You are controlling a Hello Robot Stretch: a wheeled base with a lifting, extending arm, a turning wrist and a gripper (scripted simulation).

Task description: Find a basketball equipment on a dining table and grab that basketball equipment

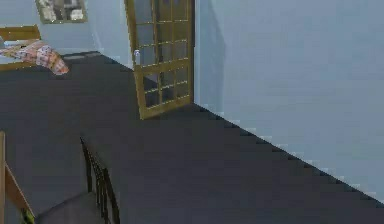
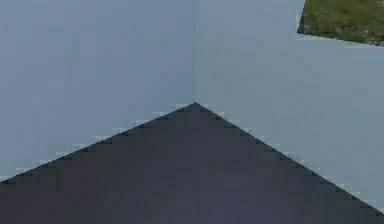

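Forward view: dark floor (image 1: pixel 200 150) runs across the room, with pale blue walls (image 1: pixel 290 70) at the right and back. A wooden door with glass panes (image 1: pixel 160 55) stands in the right wall, short of the far corner. It looks slightly ajar, but I can't be sure. A bed (image 1: pixel 25 55) with checked bedding is at the far upper left, touching the back wall. A framed picture (image 1: pixel 62 9) hangs above it. A dark chair (image 1: pixel 98 185) with a slatted back stands at the bottom left. Just left of the chair is a slanted wooden edge (image 1: pixel 8 185), and I can't tell whether it is a desk.

Arm side view: two blue walls meet in a room corner (image 2: pixel 195 55) above the dark floor. A greenish wall picture (image 2: pixel 345 20) hangs at the top right.

Claw grip state: cannot tell. Basketball location: cannot tell.
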